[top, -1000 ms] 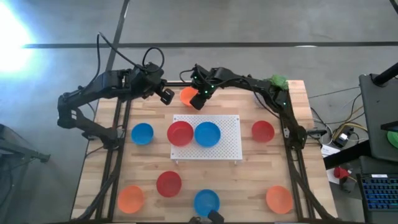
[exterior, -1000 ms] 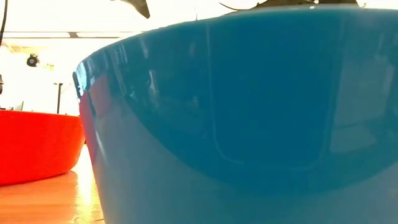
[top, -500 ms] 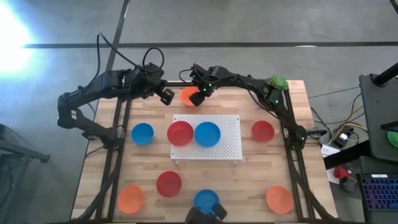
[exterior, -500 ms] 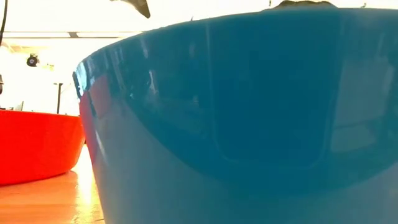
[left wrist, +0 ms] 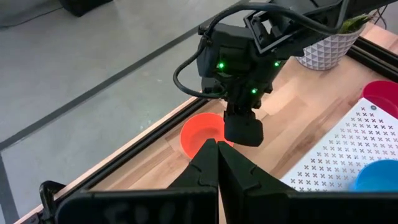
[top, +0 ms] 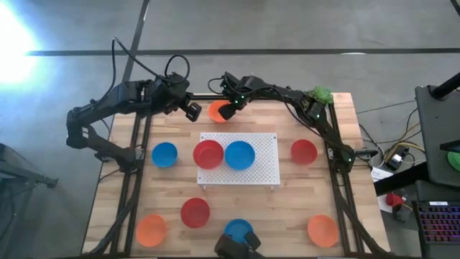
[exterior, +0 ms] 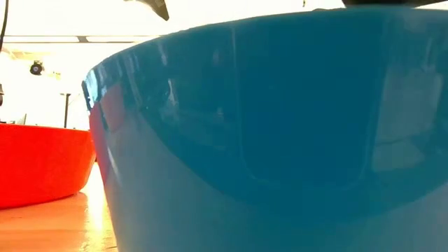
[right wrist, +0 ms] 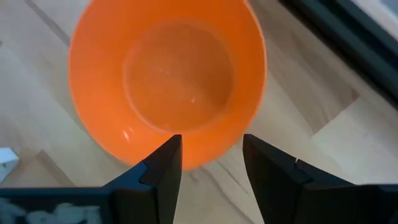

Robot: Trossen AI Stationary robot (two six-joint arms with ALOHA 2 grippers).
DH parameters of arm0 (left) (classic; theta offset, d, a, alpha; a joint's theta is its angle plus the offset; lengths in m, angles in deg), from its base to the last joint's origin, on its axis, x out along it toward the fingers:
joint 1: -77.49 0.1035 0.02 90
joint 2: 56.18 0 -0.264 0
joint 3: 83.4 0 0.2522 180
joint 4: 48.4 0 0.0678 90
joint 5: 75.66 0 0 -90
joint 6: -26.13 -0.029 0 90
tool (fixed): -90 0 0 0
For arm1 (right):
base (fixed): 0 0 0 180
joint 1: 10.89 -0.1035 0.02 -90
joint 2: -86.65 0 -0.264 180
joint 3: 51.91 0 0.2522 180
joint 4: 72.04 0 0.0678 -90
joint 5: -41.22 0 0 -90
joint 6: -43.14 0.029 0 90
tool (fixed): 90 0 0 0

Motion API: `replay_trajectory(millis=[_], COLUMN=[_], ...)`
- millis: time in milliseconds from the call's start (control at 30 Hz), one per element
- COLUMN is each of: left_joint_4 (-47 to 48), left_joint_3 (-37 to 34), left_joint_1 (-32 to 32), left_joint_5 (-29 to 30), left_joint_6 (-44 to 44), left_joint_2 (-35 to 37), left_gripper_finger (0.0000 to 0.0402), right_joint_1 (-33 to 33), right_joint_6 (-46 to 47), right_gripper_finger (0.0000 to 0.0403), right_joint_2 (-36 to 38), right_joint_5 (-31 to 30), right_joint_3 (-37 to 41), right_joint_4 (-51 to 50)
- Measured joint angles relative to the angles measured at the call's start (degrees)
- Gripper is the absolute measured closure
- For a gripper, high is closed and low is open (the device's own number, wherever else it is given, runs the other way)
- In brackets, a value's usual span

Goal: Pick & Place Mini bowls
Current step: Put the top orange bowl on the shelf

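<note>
Orange plastic fills the right wrist view: one orange bowl (right wrist: 166,87) sits upright on the wooden worktop (top: 287,208) near its far edge, left of centre. The right pincer (right wrist: 210,163) hangs over it with its two dark fingers (right wrist: 163,167) spread apart, one over the bowl's rim and the other beside it over bare wood; nothing is gripped. In the high view this pincer (top: 225,111) sits at the bowl's (top: 214,109) right side.

Just left of the bowl waits the left pincer (top: 192,110), fingers pressed together and empty, as the left wrist view shows (left wrist: 217,163).

A white perforated board (top: 264,162) lies at the worktop's middle, carrying a red bowl (top: 208,155) and a blue bowl (top: 240,155) side by side, touching or nearly so. Another blue bowl (top: 164,154) sits left of the board, and another red bowl (top: 303,151) right of it. Nearer, a red one (top: 195,212) and a blue one (top: 238,232) stand in the middle, with orange bowls at the near left (top: 151,229) and near right (top: 322,230) corners. The near blue bowl (exterior: 280,140) fills almost the whole low view.

A potted green plant (top: 320,94) stands at the far right corner.
</note>
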Motion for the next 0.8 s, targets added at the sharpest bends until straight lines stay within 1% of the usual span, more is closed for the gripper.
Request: replay_trajectory(millis=[400,667,800], left_joint_4=[0.0,0.0,0.0], left_joint_3=[0.0,0.0,0.0], left_joint_1=[0.0,0.0,0.0], left_joint_5=[0.04,0.04,0.04], left_joint_6=[0.0,0.0,0.0], left_joint_2=[0.0,0.0,0.0], left_gripper_finger=[0.0402,0.0402,0.0402], right_joint_1=[0.39,0.37,0.39], right_joint_6=[-0.03,-0.07,-0.52], right_gripper_finger=[0.0234,0.0234,0.025], right_joint_2=[-0.07,-0.09,-0.09], right_joint_5=[-0.22,-0.18,-0.19], right_joint_3=[1.37,4.65,4.43], right_joint_4=[2.06,5.27,5.91])
